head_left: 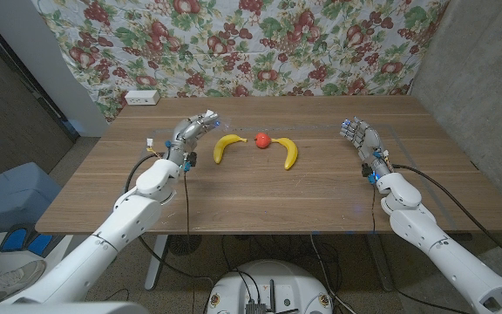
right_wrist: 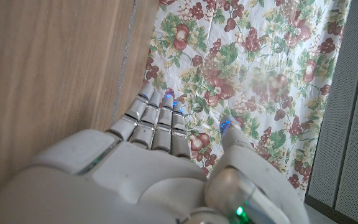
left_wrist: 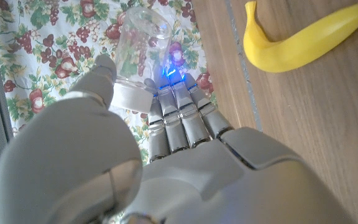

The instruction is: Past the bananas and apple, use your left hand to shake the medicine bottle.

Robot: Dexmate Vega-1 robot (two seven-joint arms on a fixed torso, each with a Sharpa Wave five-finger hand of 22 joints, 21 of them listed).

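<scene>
Clear plastic medicine bottle [left_wrist: 140, 53] sits pinched in the left hand [left_wrist: 166, 155] beside the nearer banana [left_wrist: 303, 40], so shaking seems next.

We count two bananas on the bench [head_left: 103, 187]: the left banana [head_left: 227, 146] and the right banana [head_left: 288, 153], one to each side of a single red apple [head_left: 262, 139]. We see one clear medicine bottle [left_wrist: 140, 53] with a white cap, held in the left hand [head_left: 190, 133]. We count two robot hands, the other being the right hand [head_left: 360, 139]. One white box [head_left: 141, 98] sits at the bench's far edge.
</scene>
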